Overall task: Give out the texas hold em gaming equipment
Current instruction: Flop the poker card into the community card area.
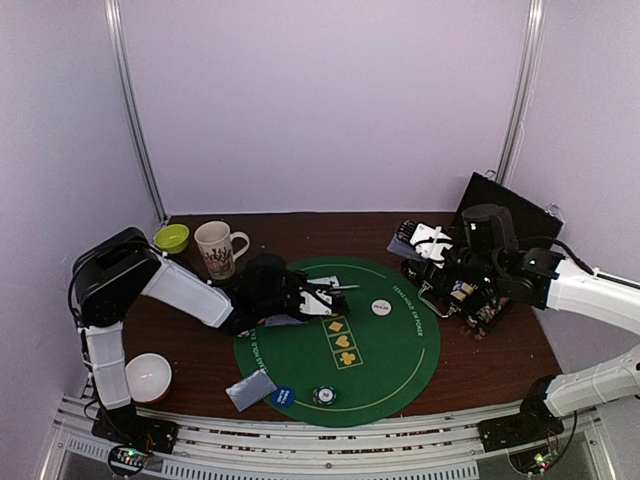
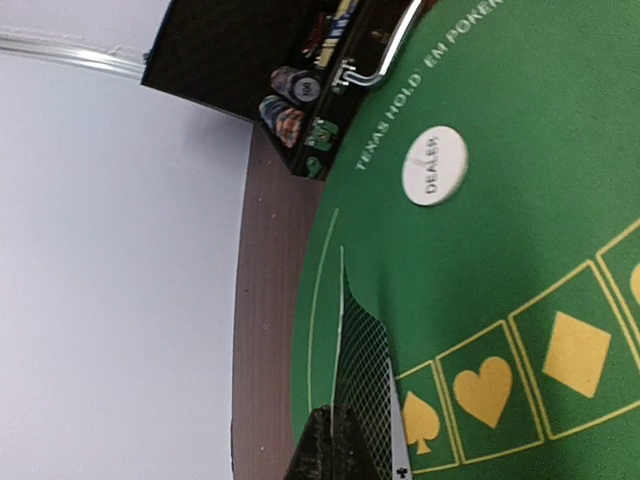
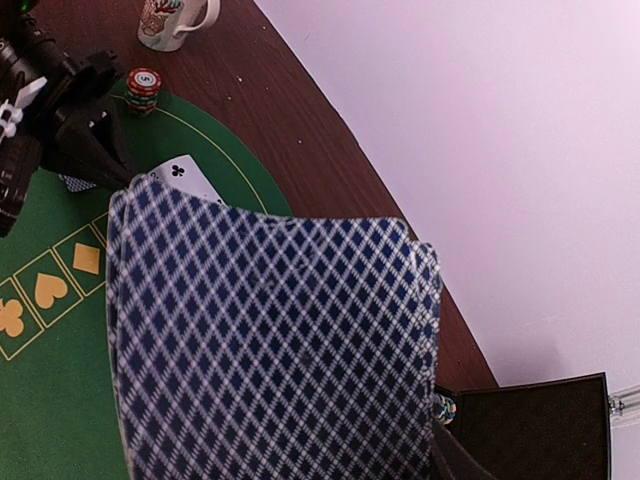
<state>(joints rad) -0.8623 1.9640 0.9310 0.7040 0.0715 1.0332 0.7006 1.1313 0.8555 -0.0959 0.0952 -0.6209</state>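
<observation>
My left gripper [image 1: 322, 294] reaches over the green poker mat [image 1: 400, 350], shut on one playing card [image 2: 366, 365]. That card stands on edge above the spade box, its club corner showing [image 3: 184, 176]. Off the mat's right edge my right gripper [image 1: 424, 246] is shut on a deck of cards [image 3: 270, 340] whose blue diamond backs fill the right wrist view. A white dealer button [image 1: 380, 307] lies on the mat. A blue button [image 1: 282, 396], a chip stack [image 1: 322, 395] and a face-down card [image 1: 250, 390] sit at the mat's near edge. Another chip stack [image 3: 143, 90] stands near the mug.
A patterned mug [image 1: 218, 247] and a green bowl [image 1: 172, 237] stand at the back left. A white bowl [image 1: 148, 377] sits near the left arm's base. An open black case [image 1: 500, 205] with chip rows [image 2: 295, 95] is at the right.
</observation>
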